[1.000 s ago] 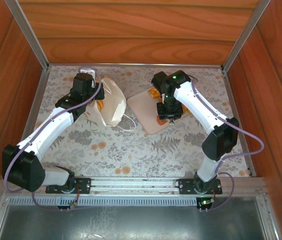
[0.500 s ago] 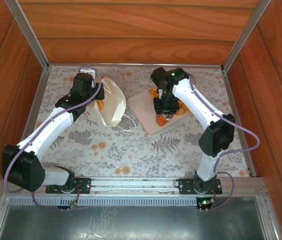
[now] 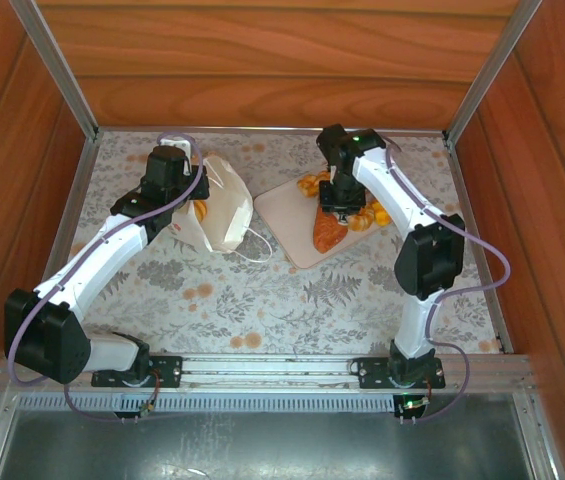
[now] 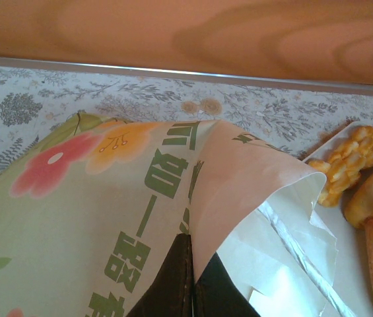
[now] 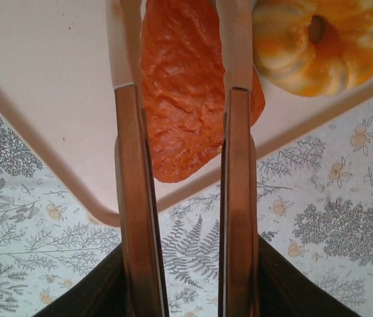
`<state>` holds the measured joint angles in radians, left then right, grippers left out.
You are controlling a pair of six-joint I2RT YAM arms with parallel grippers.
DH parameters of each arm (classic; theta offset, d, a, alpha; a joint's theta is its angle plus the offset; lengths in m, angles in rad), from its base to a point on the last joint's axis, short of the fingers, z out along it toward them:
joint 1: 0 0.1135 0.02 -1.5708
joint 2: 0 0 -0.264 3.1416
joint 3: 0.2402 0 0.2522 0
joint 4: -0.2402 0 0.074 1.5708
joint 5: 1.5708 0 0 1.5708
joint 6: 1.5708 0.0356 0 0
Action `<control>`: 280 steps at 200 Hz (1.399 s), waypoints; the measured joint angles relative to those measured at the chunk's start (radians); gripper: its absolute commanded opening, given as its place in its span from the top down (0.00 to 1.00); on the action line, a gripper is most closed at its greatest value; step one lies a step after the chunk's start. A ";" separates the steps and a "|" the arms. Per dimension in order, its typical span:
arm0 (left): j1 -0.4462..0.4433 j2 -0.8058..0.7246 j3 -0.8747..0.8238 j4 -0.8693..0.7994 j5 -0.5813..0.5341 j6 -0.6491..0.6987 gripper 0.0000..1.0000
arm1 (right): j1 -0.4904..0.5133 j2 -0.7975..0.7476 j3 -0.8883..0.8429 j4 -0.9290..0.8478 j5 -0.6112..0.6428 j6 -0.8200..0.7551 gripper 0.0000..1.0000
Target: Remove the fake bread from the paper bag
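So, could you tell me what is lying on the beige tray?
A long orange pastry, a round ridged roll and a braided piece lie on the tray; the right arm hides part of it from above.

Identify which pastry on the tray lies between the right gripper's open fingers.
The long, crinkled orange-red pastry, flat on the tray between the right gripper's fingers. The ring-shaped striped golden roll lies outside them.
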<state>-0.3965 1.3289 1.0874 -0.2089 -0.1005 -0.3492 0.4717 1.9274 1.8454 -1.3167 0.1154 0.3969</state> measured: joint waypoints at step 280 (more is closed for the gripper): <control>0.000 -0.028 -0.021 0.006 -0.008 0.000 1.00 | 0.081 -0.108 -0.187 0.107 -0.210 -0.020 0.61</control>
<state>-0.3965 1.3010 1.0664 -0.2028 -0.1081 -0.3492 0.5526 1.8191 1.6588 -1.2098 -0.0948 0.3771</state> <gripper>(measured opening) 0.047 0.392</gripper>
